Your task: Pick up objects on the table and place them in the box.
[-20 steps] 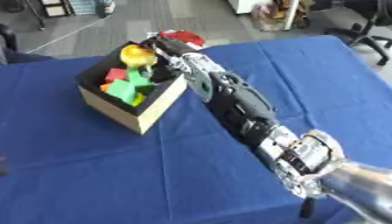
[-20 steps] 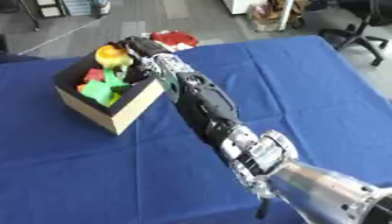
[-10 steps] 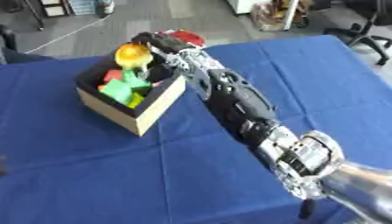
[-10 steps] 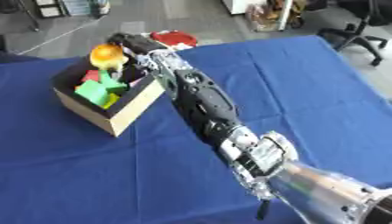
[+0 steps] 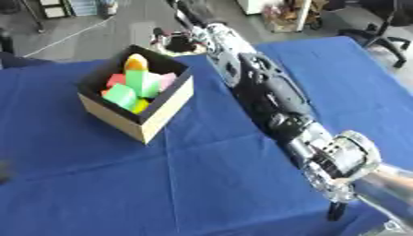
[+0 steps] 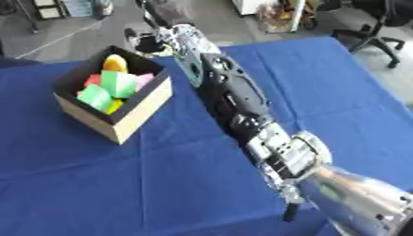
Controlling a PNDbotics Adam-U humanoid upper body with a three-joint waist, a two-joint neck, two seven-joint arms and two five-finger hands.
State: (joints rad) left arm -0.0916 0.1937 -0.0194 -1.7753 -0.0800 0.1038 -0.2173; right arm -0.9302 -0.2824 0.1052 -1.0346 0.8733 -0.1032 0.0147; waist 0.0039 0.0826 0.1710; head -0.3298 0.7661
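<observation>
The right hand (image 5: 191,14) is raised past the table's far edge; whether its fingers are open cannot be told. The box (image 5: 138,123), filled with blocks (image 5: 137,85), is surrounded by bare blue cloth (image 5: 177,184).

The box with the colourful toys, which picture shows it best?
The left eye view shows the box best: it sits further into the picture, with its whole rim, both near walls and the toys piled inside in plain sight. The right eye view shows the same box whole too, only closer to the picture's left edge.
</observation>
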